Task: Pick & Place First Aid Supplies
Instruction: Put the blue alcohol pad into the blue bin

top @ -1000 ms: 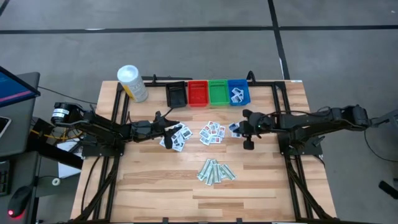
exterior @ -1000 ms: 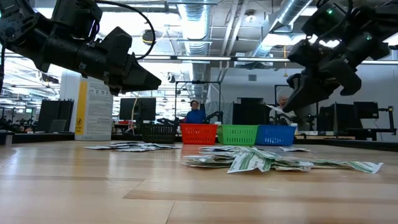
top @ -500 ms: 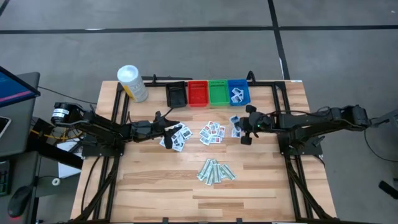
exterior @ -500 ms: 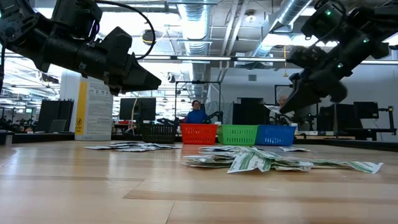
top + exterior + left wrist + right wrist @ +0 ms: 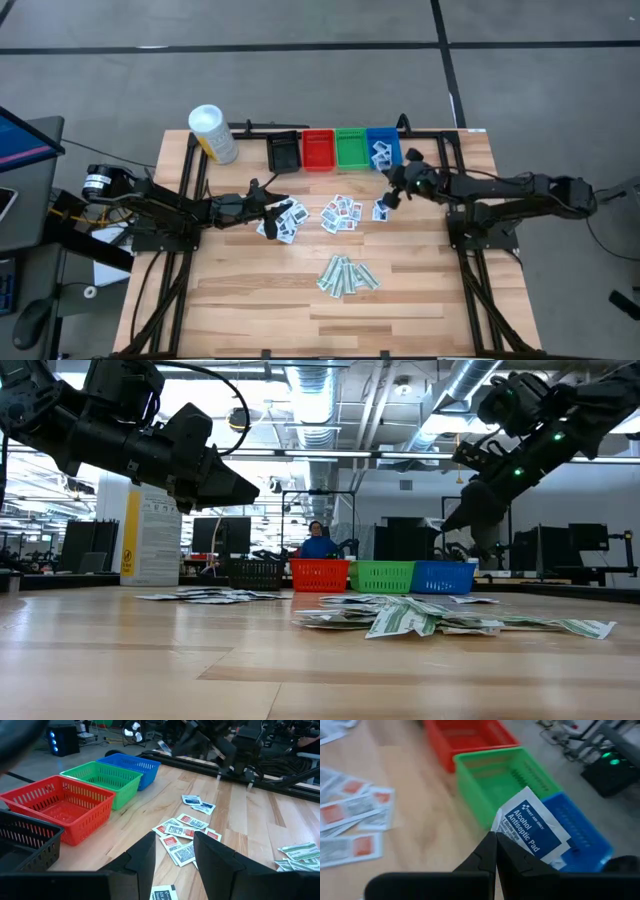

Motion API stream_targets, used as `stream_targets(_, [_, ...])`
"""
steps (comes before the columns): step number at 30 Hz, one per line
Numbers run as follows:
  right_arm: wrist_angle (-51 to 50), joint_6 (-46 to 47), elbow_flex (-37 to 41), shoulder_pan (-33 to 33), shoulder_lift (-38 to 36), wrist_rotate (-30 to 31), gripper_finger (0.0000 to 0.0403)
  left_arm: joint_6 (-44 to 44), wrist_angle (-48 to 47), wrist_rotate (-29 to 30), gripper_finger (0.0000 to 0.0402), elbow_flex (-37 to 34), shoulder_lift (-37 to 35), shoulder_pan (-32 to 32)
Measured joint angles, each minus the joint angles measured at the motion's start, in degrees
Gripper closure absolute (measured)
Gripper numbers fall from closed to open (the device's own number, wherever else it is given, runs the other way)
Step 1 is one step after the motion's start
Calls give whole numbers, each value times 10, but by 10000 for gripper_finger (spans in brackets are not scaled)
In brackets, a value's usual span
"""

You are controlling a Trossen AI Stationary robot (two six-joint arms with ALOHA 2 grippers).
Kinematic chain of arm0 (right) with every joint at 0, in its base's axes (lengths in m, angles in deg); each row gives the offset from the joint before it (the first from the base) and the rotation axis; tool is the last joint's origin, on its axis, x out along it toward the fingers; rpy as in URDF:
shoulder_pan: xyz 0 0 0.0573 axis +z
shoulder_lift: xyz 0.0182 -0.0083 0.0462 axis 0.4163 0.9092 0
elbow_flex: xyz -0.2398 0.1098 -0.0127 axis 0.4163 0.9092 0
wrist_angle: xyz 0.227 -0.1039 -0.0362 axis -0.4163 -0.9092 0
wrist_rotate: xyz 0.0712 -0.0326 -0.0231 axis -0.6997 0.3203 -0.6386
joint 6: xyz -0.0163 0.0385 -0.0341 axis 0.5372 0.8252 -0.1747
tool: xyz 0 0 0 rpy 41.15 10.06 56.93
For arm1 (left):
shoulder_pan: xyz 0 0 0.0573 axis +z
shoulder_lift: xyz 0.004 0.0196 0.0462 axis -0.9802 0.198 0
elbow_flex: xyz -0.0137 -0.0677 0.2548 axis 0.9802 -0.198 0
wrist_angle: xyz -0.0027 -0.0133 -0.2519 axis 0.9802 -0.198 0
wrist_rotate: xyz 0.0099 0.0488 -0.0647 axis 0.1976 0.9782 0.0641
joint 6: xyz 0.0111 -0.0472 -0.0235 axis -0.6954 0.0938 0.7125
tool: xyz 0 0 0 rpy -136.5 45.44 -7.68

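While the left arm has kept its place, the right claw (image 5: 391, 194) has travelled away from the middle of the wooden bench (image 5: 250, 290) toward the row of bins since a second ago, and now hangs just in front of the blue plastic mesh bin (image 5: 383, 148). Its two dark fingers are pressed together on one corner of a white square paper packet with a blue panel printed "Alcohol Antiseptic Pad" (image 5: 532, 833). In the right wrist view that packet stands out tilted from the fingertips, its free end pointing toward the blue bin and the green plastic mesh bin (image 5: 502, 780); being squarish, it has no clear long axis.

The left claw (image 5: 275, 208) hovers above the loose heap of white packets with dark print (image 5: 285, 222) at bench centre-left, its fingers parted with nothing between them, as before. A second cluster of white packets with red print (image 5: 342, 213) lies between the two claws, and a small pair of blue-printed packets (image 5: 379, 209) lies just beside the right claw. The pale-green wrapped strips (image 5: 348, 275) rest in a fanned pile nearer the front edge, long axes running roughly from the front edge toward the bins. More packets lie inside the blue bin.
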Motion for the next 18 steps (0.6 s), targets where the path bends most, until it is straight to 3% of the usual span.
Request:
stream_targets(6, [52,-10,0,-83,0,-10,402,0,0,0,268,0,0,0])
stream_targets(13, [78,-10,0,-167,7,-144,402,0,2,0,268,0,0,0])
stream_targets(18, [99,-10,0,-194,54,-164,402,0,2,0,268,0,0,0])
